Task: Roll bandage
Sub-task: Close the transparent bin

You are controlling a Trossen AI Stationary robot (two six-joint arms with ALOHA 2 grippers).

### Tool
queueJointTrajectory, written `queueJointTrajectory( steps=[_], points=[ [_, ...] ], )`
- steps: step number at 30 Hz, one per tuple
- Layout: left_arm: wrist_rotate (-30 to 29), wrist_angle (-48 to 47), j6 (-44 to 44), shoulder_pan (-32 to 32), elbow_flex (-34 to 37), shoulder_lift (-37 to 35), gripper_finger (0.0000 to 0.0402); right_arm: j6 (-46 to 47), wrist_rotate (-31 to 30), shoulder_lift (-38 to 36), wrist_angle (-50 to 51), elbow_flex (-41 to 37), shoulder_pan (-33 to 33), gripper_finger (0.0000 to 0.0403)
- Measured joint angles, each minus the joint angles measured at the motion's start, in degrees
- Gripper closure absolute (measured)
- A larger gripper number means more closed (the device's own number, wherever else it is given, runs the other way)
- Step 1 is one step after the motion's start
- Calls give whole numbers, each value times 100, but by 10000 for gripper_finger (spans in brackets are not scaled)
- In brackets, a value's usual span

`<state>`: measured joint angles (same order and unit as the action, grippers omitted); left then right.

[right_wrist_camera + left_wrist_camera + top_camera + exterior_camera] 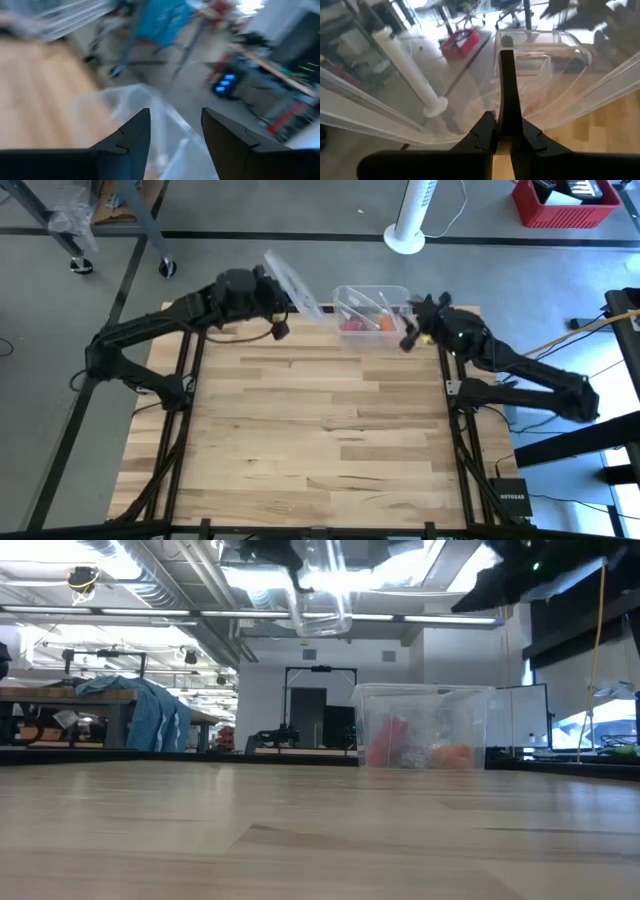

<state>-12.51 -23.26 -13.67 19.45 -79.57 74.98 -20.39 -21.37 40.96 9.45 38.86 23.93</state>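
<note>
A clear plastic box [372,308] stands open at the table's far edge. It also shows in the low view [425,727]. Inside lies a pink-red bandage [352,323], also seen in the low view [388,743], beside something orange [452,755]. My left gripper [277,300] is shut on the box's clear lid [292,280], which it holds in the air left of the box. My right gripper [412,332] is open and empty at the box's right end, above the table. Its fingers stand apart in the right wrist view [175,120]. My left gripper pinches the lid's clear edge between its two fingers. The clear lid [555,55] is lifted clear of the box and the table and is tilted. In the low view it hangs high above the table [325,590].
The wooden table [320,440] stretches toward the near edge in front of the box. Beyond the far edge stand a white fan base [405,240] and a red crate [565,205] on the floor.
</note>
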Motion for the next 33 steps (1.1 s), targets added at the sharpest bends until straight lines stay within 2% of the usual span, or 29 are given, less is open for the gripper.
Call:
queueJointTrajectory(
  steps=[2, 6, 9, 12, 16, 23, 30, 33],
  points=[
    [207, -181, -1, 257, -97, 31, 379, 61, 178, -36, -751, -315, 622, 223],
    [383, -440, -214, 507, -103, 106, 379, 273, 449, 141, -1561, -840, 1842, 223],
    [400, -636, -317, 552, -102, 189, 379, 718, 365, 430, -1939, -1013, 2550, 223],
    [400, -779, -372, 485, -100, 217, 379, 1185, 110, 686, -1883, -1014, 2991, 223],
    [409, -1021, -503, 451, -100, 214, 379, 1581, 491, 1075, -1904, -1013, 3091, 223],
    [394, -1241, -779, 487, -43, 212, 379, 1757, 529, 2024, -1524, -1005, 3127, 224],
    [457, -1267, -787, 445, -43, 232, 379, 1638, 2450, 2574, -1992, -1010, 2994, 224],
    [460, -1369, -773, 449, -43, 242, 379, 1524, 2720, 2615, -2271, -1022, 2784, 224]
  ],
)
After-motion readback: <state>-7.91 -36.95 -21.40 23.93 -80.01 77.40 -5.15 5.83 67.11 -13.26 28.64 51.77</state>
